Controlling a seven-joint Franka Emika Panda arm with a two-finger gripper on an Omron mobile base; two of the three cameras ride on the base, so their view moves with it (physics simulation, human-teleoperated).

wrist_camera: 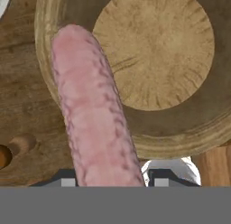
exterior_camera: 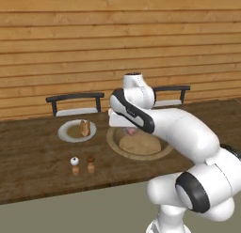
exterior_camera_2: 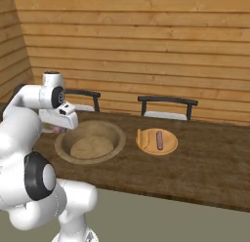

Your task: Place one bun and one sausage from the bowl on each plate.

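Note:
My gripper is shut on a long pink sausage, which hangs over the left rim of the tan bowl. The bowl's lighter brown inside holds nothing that I can see. From the left base view the gripper hovers just above the bowl, with the sausage peeking out under the hand. A plate to the bowl's left carries a bun. In the right base view a second plate, right of the bowl, holds a bun and a sausage.
Two small shakers, one white-capped and one brown-capped, stand on the wooden table near its front edge, left of the bowl. Two dark chairs sit behind the table against the plank wall.

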